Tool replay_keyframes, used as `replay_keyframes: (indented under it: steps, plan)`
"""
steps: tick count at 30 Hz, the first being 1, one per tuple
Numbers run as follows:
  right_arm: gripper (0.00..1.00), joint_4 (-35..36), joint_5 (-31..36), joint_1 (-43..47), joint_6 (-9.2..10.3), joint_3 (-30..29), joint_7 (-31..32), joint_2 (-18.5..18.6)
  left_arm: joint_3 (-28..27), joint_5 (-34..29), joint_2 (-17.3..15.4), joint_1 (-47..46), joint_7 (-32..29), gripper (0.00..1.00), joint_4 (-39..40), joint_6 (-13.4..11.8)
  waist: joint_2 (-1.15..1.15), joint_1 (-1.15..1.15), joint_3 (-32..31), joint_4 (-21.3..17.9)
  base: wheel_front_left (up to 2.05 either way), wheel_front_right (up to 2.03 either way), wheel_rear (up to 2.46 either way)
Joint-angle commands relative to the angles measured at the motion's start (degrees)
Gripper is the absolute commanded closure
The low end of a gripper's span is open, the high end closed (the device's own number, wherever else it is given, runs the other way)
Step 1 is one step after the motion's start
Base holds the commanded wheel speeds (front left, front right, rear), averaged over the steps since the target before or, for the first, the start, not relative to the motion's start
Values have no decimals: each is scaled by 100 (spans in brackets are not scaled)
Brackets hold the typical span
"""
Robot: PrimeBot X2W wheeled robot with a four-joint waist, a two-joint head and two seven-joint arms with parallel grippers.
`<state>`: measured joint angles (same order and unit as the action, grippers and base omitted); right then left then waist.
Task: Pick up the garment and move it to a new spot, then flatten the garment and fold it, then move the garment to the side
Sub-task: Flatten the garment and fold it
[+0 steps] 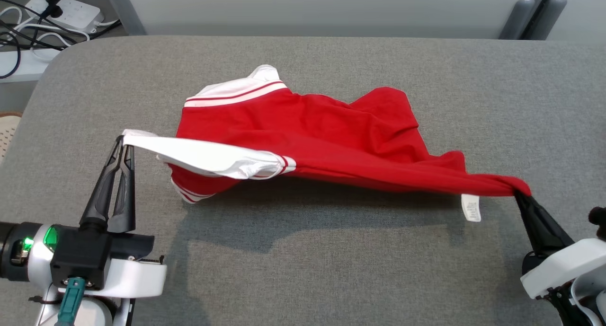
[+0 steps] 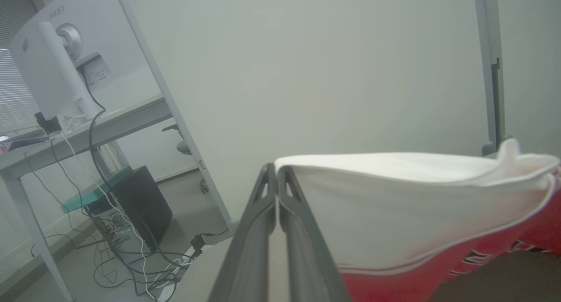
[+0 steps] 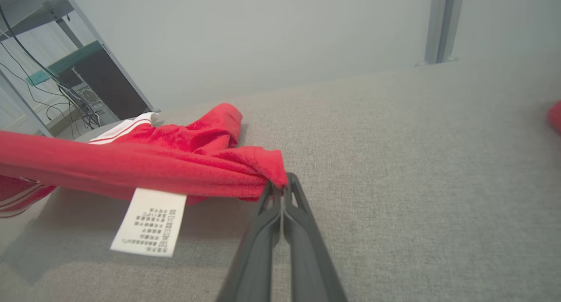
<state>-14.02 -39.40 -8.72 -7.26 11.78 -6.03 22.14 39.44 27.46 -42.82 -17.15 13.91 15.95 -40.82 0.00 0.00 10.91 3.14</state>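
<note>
A red garment [image 1: 331, 136] with white sleeves and striped trim is seen across the middle of the head view, stretched between two grippers above a grey fabric-covered table [image 1: 331, 278]. Its near edge is lifted clear of the surface and a shadow is cast on the table beneath it, while the far part, toward the upper middle of the frame, appears to rest on the table. At the lower left of the head view, the left gripper [image 1: 124, 141] is closed on the end of a white sleeve [image 1: 208, 156], which is drawn out to the left of the red body. In the left wrist view the two dark fingers [image 2: 252, 249] are pressed together, with the white cloth pinched at their tips. At the lower right of the head view, the right gripper [image 1: 522, 197] is clamped on a bunched red corner of the garment, and in the right wrist view the cloth is seen caught between the closed fingertips. A white care label [image 1: 471, 207] hangs from the stretched red edge just left of the right gripper; its print is too small to be read. At the upper left of the head view, a white power strip [image 1: 71, 9] and dark cables [image 1: 19, 37] are seen beyond the table's rounded corner. In the left wrist view, a monitor [image 2: 44, 61] on a desk [image 2: 109, 122] and a dark computer tower [image 2: 142, 203] are visible at the left of the frame.
</note>
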Motion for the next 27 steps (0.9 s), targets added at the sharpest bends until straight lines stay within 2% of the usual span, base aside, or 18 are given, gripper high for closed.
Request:
replay_keyframes:
  steps: [1, 6, 7, 8, 9, 10, 14, 18, 22, 27]
  plan:
    - [100, 65, -24, 10, -23, 139, 130, 171, -257, -39, -232, -127, 46, 100, 94, -4, 0, 0, 31, -21, 0, 0, 0]
    - [100, -253, 69, -387, -23, 307, -31, -64, -286, -114, -94, -295, 68, 100, -22, 32, 0, 0, 142, -52, 0, 0, 0]
    - [86, -343, 31, -469, -23, 366, -65, -134, -306, -123, -81, -320, 72, 100, -44, 33, 0, 0, 157, -52, 0, 0, 0]
    - [59, -429, 26, -557, -23, 434, -113, -176, -323, -132, -81, -341, 74, 100, -75, 41, 0, 0, 170, -48, 0, 0, 0]
    - [15, -519, 32, -653, -23, 479, -197, -214, -345, -149, -87, -369, 77, 100, -105, 48, 0, 0, 185, -45, 0, 0, 0]
    - [0, -610, 60, -754, -23, 492, -334, -250, -352, -171, -93, -388, 79, 100, -129, 52, 0, 0, 197, -42, 0, 0, 0]
    - [0, -906, 255, -1040, -23, 498, -754, -370, -365, -227, -68, -462, 86, 100, -184, 71, 0, 0, 222, -9, 0, 0, 0]
    - [0, -1068, 435, -1000, -23, 474, -872, -451, -342, -263, -16, -497, 90, 100, -222, 96, 0, 0, 224, 13, 0, 0, 0]
    - [0, -1003, 322, -790, -23, 587, -889, -482, -324, -274, 29, -498, 92, 100, -255, 106, 0, 0, 222, 20, 0, 0, 0]
    - [0, -708, 23, -397, -23, 803, -895, -354, -323, -280, 50, -475, 95, 100, -283, 118, 0, 0, 246, -4, 0, 0, 0]
